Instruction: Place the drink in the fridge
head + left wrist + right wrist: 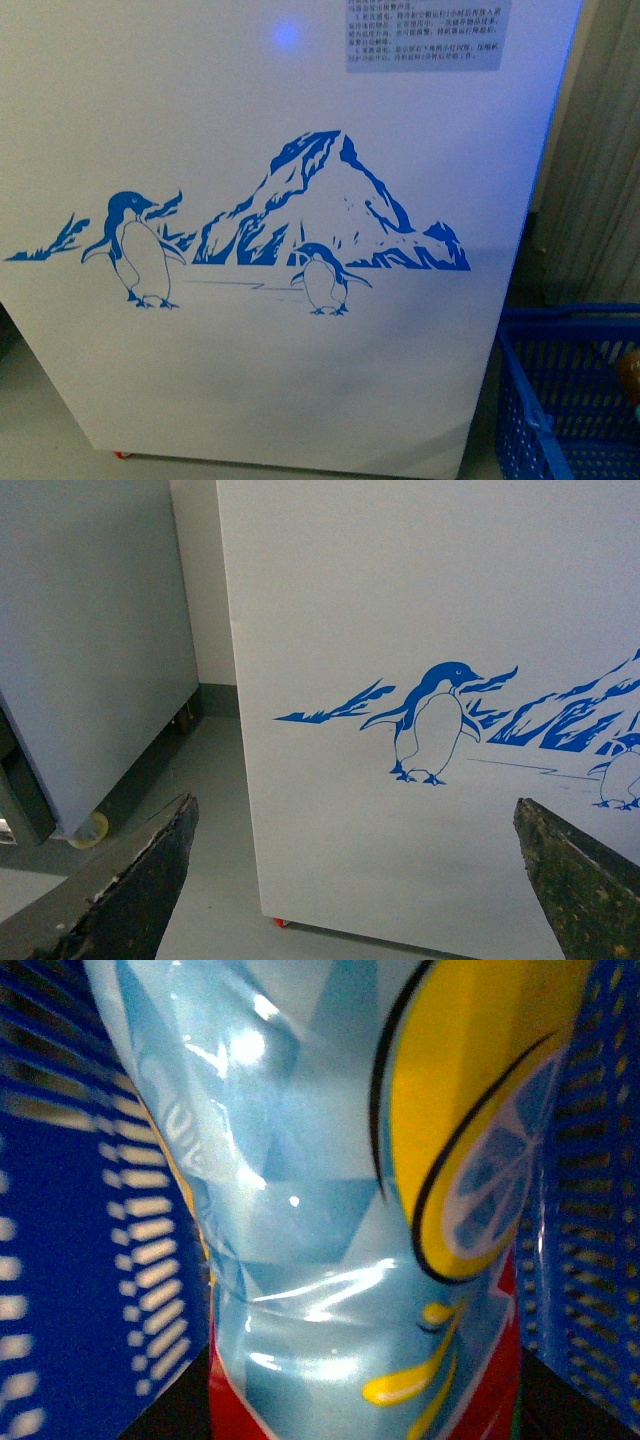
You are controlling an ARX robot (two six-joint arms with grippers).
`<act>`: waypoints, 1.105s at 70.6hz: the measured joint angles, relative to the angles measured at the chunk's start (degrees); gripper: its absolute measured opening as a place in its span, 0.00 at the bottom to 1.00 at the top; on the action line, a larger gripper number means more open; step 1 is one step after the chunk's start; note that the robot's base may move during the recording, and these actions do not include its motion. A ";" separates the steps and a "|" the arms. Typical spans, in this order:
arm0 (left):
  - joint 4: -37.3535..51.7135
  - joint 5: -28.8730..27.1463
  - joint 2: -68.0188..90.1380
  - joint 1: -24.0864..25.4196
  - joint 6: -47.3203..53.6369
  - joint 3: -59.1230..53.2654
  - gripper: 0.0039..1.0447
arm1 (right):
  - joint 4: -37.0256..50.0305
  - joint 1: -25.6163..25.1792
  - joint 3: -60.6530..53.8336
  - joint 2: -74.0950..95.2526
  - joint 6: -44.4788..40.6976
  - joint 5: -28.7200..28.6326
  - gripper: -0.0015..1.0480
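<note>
Drink (330,1210) fills the right wrist view, inside blue basket (570,400), at 4 o'clock beside fridge (250,100). Right fingers on either side of it; grip cannot be told. Left fingers (150,880) apart, empty, facing fridge front, probably kept free to open it.

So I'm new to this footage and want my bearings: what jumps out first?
The blue penguin-and-mountain decal on the white fridge fills the front view. In the right wrist view a pale blue drink bottle with a yellow lemon slice looms very close, with blue basket mesh on either side.
</note>
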 joint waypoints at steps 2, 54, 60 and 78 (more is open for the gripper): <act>0.00 -0.02 0.00 0.00 0.00 0.00 0.92 | -1.18 0.48 -1.73 -5.29 0.07 -0.48 0.41; 0.00 0.00 0.00 0.00 0.00 0.00 0.92 | -32.70 9.42 2.82 -91.95 8.48 -0.72 0.40; 0.00 0.00 0.00 0.00 0.00 0.00 0.92 | -34.14 9.90 2.10 -94.62 9.70 -0.42 0.40; 0.00 0.00 0.00 0.00 0.00 0.00 0.92 | -36.26 13.40 -2.08 -100.61 12.63 -1.46 0.40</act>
